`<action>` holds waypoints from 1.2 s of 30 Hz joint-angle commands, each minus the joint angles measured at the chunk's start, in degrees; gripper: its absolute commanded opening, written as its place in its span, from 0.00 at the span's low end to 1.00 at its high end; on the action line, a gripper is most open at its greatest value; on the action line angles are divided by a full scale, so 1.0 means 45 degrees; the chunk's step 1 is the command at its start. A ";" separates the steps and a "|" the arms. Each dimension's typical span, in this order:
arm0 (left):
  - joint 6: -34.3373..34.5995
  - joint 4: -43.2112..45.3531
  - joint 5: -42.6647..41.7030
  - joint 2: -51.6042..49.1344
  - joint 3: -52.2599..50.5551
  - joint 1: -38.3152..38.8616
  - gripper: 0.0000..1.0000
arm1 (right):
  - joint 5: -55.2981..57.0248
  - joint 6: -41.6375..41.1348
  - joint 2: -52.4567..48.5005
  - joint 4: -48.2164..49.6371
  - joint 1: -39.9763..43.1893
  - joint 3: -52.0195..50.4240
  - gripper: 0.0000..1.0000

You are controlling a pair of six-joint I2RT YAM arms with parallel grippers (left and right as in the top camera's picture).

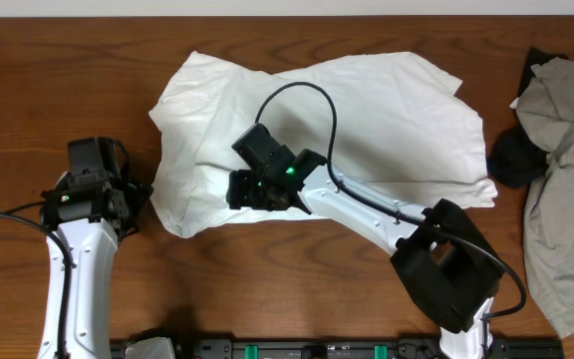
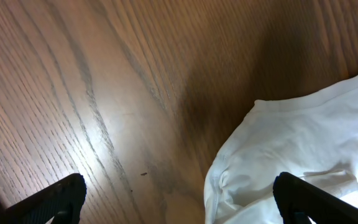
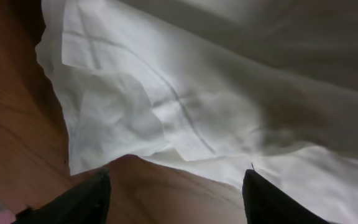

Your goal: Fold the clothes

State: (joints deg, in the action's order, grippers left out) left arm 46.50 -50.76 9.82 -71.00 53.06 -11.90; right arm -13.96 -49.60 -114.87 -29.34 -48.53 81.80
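The clothes, a wrinkly white T-shirt (image 1: 367, 120), lie spread out over the middle and back of the wooden table (image 1: 28, 90); no lettering shows. My right gripper (image 1: 237, 189) hangs over the shirt's front left part. In the right wrist view this gripper (image 3: 176, 199) is open, with bare wood between its fingers and the shirt's hem (image 3: 166, 118) just ahead. My left gripper (image 1: 140, 204) stands just off the shirt's left edge. It (image 2: 179, 198) is wide open over bare wood, and its right finger (image 2: 303, 199) is over the shirt's edge (image 2: 291, 143).
A heap of grey-beige clothing (image 1: 566, 179) with a dark piece (image 1: 511, 160) lies at the table's right edge. The right arm's base (image 1: 446, 284) stands at the front right, its black cable arching over the shirt.
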 commanded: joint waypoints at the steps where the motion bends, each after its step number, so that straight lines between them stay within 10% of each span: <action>1: -0.0078 -0.0053 0.0296 -0.0015 -0.0078 -0.0068 0.98 | 0.0393 -0.1005 -0.0243 -0.0010 -0.0486 0.0117 0.65; 36: -0.0073 -0.0325 0.0296 -0.0015 -0.0078 -0.0068 0.98 | 0.2210 -0.1996 -0.1263 0.0374 -0.0515 0.0121 0.56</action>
State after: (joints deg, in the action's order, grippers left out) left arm 46.50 -52.07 9.85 -71.00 53.06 -11.90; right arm -6.42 -57.93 -118.52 -27.59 -50.83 81.80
